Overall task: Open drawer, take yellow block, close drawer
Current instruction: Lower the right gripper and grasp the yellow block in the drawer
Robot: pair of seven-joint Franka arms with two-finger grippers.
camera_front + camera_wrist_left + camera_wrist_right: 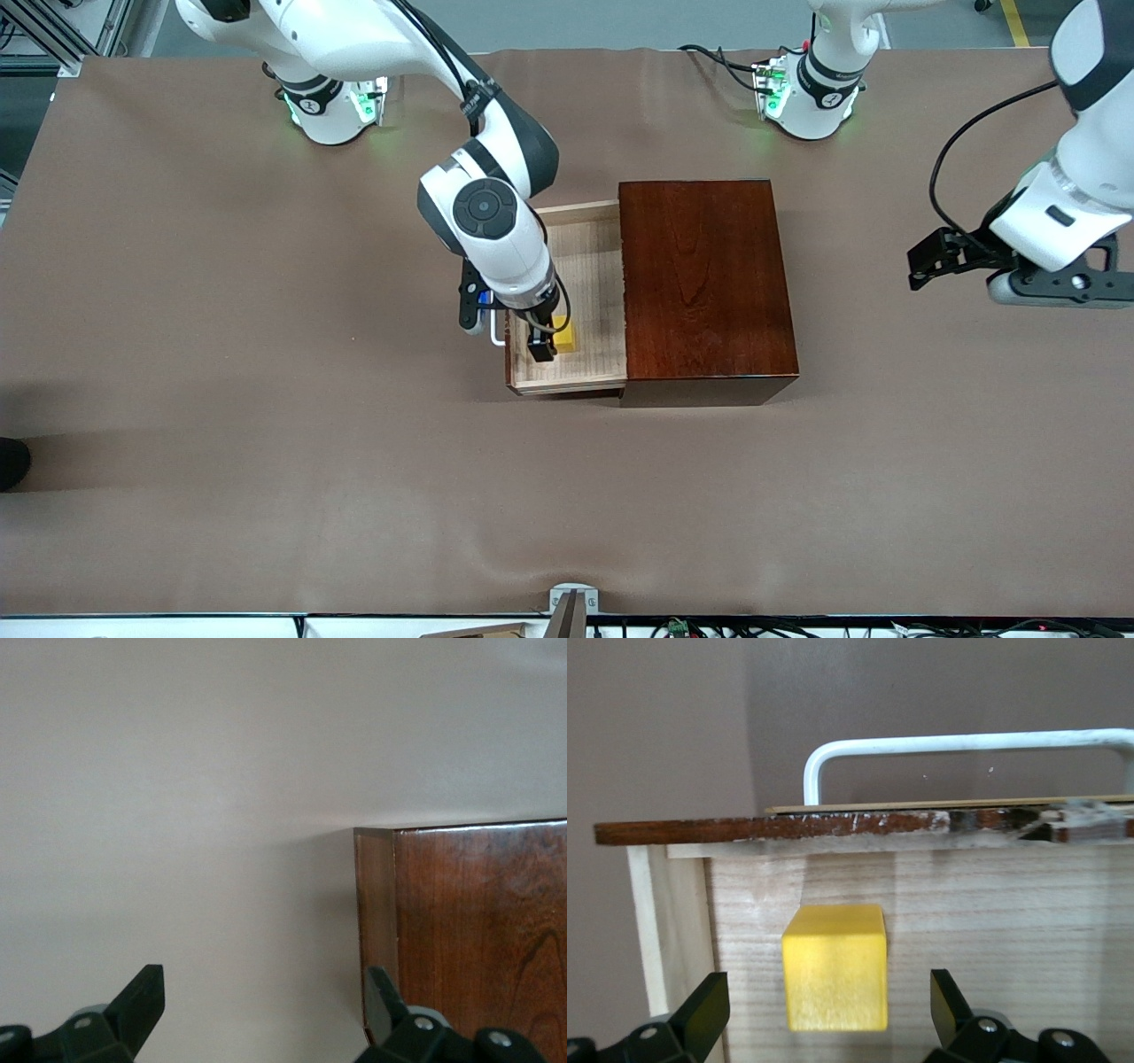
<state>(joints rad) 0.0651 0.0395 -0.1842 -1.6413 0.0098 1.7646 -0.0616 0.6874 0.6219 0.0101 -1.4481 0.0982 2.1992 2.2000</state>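
Note:
The drawer (580,283) stands pulled out of the dark reddish-brown box (700,283) toward the right arm's end of the table, its pale interior showing. The yellow block (565,335) lies on the drawer floor close to the drawer front, near the white loop handle (496,335). My right gripper (539,332) is open above the drawer. In the right wrist view its fingers stand either side of the block (835,967) with gaps, below the handle (966,742). My left gripper (921,264) is open and empty, moving above the table beside the box (478,930).
The brown table cloth (266,399) lies bare around the box. The arm bases (332,106) stand along the table edge farthest from the front camera. A small grey mount (571,602) sits at the edge nearest to it.

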